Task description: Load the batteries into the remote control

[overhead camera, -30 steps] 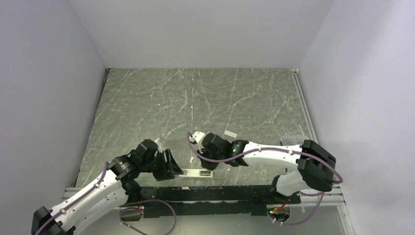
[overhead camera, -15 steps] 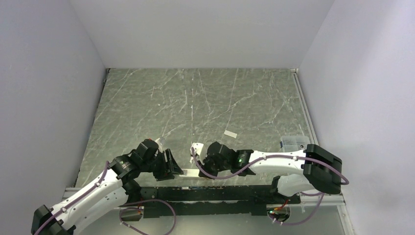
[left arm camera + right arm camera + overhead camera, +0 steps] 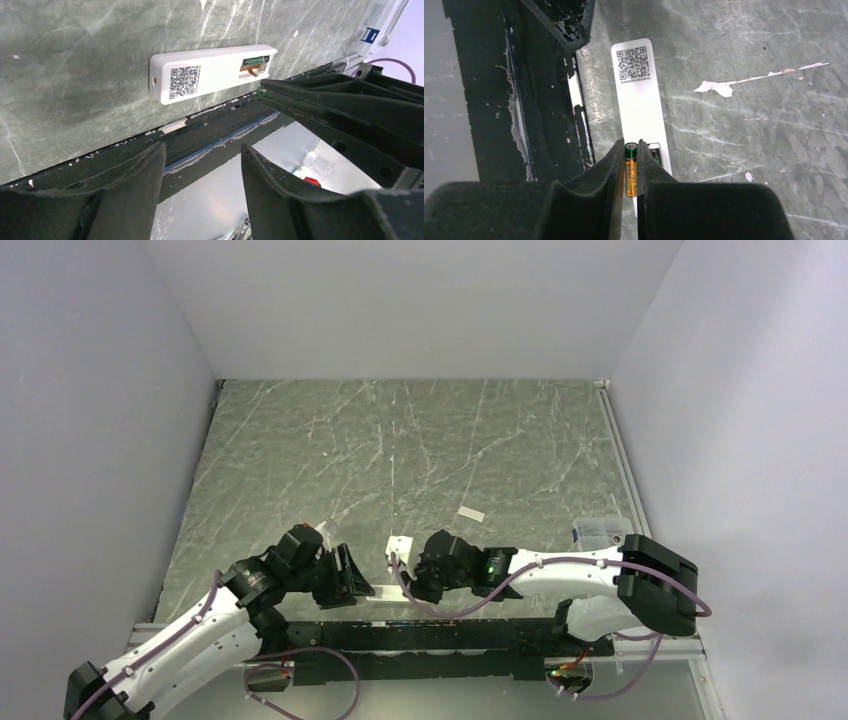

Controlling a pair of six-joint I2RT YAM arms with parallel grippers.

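One gold-and-green battery (image 3: 631, 172) — pinched by the right gripper (image 3: 630, 146) — hovers over the white, QR-stickered remote control (image 3: 639, 95); left gripper (image 3: 202, 147) gapes empty.

Overhead and both close wrist views share the remote control (image 3: 212, 75).

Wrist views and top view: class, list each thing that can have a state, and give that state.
slim white rectangular remote control: lying label side up, battery recess uncovered.
gold-green cylindrical battery: held at the remote's recess end, not yet seated.
small flat white cover piece: off the remote, lying apart from it.
left tool: open, empty.
right tool: shut on the battery.
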